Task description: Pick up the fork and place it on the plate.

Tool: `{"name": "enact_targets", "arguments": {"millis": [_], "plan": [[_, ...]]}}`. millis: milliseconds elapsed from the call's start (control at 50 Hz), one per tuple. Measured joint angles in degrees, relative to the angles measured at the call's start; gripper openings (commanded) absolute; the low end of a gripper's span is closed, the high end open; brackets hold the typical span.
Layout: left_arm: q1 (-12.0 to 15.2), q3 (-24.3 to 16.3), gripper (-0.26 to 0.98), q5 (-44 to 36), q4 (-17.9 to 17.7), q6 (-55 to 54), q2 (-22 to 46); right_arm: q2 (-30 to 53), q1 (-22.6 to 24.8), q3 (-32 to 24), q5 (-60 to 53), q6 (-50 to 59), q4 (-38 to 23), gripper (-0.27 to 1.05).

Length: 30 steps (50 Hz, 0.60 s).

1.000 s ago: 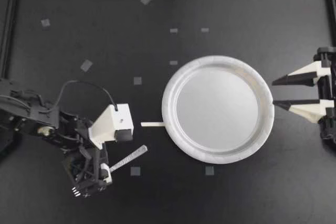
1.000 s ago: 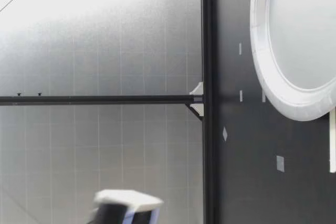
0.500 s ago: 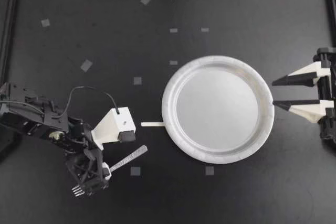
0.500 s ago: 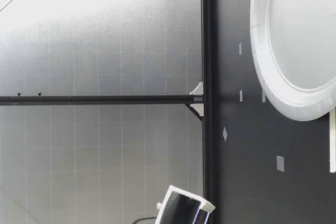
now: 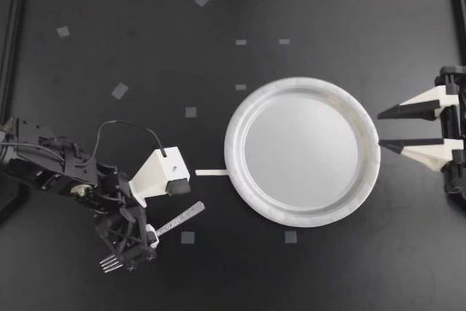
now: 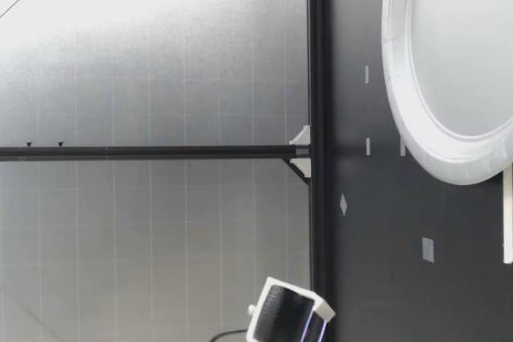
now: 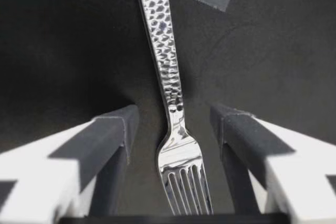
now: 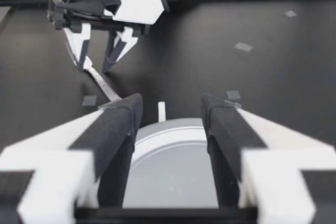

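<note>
My open left end effector (image 5: 137,244) straddles the fork (image 5: 182,217) at its neck without touching it, handle running straight ahead, tines back toward the wrist.

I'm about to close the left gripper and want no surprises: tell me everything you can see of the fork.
The fork looks like shiny metal, with a hammered, dimpled handle that narrows to a smooth neck and slim tines. It lies flat and askew on the black table, apart from the plate, with its handle end toward the plate. Its neck and tines sit between the open fingers of my left gripper. There is a gap on either side, so neither finger touches it.
</note>
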Motion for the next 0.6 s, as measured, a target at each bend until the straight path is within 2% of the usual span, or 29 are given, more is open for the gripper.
{"name": "enact_targets", "arguments": {"millis": [180, 460, 600], "plan": [[-0.1, 0.0, 0.48, -0.1, 0.0, 0.0, 0.4, -0.1, 0.0, 0.0, 0.0, 0.0, -0.1, 0.52], [0.1, -0.4, 0.06, -0.8, 0.2, -0.9, 1.9, -1.7, 0.0, 0.4, 0.0, 0.0, 0.0, 0.52], [0.0, -0.6, 0.01, -1.0, 0.2, -1.0, 2.1, -2.6, 0.0, 0.5, 0.0, 0.2, 0.0, 0.52]]}}
